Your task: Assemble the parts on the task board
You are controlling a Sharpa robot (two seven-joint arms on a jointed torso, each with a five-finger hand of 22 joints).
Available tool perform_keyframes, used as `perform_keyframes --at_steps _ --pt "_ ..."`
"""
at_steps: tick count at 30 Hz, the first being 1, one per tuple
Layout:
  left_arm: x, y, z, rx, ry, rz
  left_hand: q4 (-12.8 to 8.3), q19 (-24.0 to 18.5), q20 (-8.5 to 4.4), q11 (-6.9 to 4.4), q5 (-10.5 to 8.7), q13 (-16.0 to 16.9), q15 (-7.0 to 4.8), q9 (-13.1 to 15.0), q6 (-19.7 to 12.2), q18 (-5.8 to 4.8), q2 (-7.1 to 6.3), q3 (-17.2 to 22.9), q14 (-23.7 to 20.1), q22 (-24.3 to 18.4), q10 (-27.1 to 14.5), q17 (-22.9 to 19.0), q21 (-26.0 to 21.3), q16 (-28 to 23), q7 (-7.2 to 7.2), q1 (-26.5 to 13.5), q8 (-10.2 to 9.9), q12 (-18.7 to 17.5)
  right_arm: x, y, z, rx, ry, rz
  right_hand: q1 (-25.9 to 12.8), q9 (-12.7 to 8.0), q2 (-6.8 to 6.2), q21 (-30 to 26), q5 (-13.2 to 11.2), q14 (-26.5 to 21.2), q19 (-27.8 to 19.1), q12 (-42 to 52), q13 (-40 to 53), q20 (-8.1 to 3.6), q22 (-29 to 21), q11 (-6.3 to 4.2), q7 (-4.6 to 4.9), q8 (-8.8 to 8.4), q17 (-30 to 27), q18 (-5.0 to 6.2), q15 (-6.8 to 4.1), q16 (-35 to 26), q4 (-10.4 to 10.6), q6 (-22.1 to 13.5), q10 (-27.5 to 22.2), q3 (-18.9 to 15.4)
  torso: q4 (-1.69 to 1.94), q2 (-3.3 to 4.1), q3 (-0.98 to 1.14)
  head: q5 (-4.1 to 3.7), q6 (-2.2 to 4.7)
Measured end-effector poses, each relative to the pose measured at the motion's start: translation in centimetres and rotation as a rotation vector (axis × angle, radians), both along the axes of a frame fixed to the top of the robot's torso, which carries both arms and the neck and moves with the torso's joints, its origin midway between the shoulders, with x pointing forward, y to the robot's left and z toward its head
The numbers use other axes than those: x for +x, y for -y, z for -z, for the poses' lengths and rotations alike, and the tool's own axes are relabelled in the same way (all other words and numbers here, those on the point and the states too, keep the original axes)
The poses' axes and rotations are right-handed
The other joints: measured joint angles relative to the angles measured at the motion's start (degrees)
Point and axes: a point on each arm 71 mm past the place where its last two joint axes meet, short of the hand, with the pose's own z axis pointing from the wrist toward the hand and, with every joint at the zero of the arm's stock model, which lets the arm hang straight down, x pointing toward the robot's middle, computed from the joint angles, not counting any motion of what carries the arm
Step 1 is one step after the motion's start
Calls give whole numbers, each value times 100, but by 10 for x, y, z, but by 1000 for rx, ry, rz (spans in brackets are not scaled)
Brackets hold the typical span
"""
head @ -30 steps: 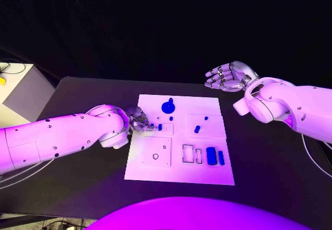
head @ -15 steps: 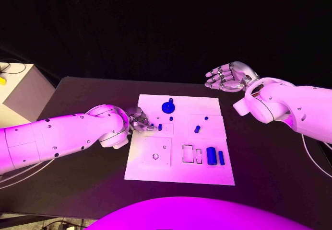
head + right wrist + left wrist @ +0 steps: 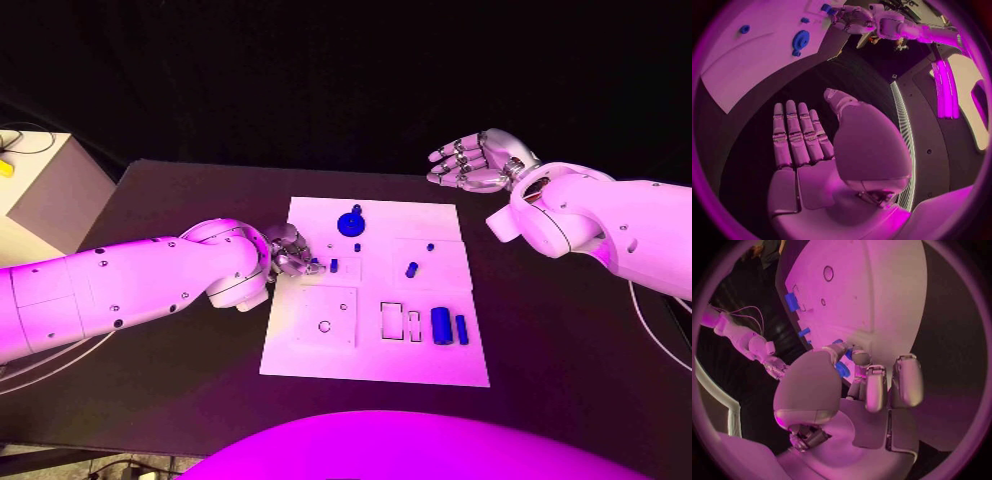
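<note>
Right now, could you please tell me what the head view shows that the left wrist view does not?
Head view alone: the whole task board with its outlined slots. Left wrist view alone: a close look at the left hand, its fingers pinching a small blue part at the board's edge. Both: the board, the left hand, and the right hand, held away from the board and holding nothing.

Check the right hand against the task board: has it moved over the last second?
No. In the head view the right hand hangs open beyond the far right corner of the task board, at the same spot relative to that corner as before.
</note>
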Motion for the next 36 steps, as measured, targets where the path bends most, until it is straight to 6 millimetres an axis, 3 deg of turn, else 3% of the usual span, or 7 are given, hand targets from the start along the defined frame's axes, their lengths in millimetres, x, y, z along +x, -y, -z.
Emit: perform_keyframes --at_steps 6,12,23,36 --pt "0 0 0 -13 -9 2 -36 0 0 -20 -21 -61 0 -51 -60 0 -124 578 0 -17 -20 0 -23 0 0 59 46 0 0 0 1 0 -2 0 0 0 0 0 0 0 0 0 0 0 0 0 0 0 0 0 0 0 0 0 0 0 -2 0 1 2 0" --pt "-1 -3 0 -21 -17 -2 -72 0 0 -20 -21 -70 0 -72 -61 0 -189 700 0 -17 -20 0 -34 0 0 32 67 0 0 0 1 -1 -3 -1 0 0 0 0 0 0 0 0 0 0 0 0 0 0 0 0 0 0 0 0 0 0 -3 0 3 2 0" --pt "-1 -6 0 -28 -31 -9 -1 0 0 1 -21 -108 0 -107 -48 0 -635 684 0 -29 -41 0 -45 0 10 -401 130 56 0 0 2 -1 -6 -1 0 -4 0 0 0 0 0 0 0 0 -19 -1 0 0 -10 0 0 0 -9 0 -1 -9 -5 1 3 -7 0" --pt "-1 -7 1 -29 -38 -12 0 0 0 22 -39 -124 0 -120 -48 0 -706 575 0 -29 -62 0 -45 0 11 -516 162 56 0 0 2 -1 -7 -1 0 -5 0 0 0 0 0 0 0 0 -24 -1 0 0 -15 0 0 0 -16 0 -1 -16 -3 1 5 -8 0"
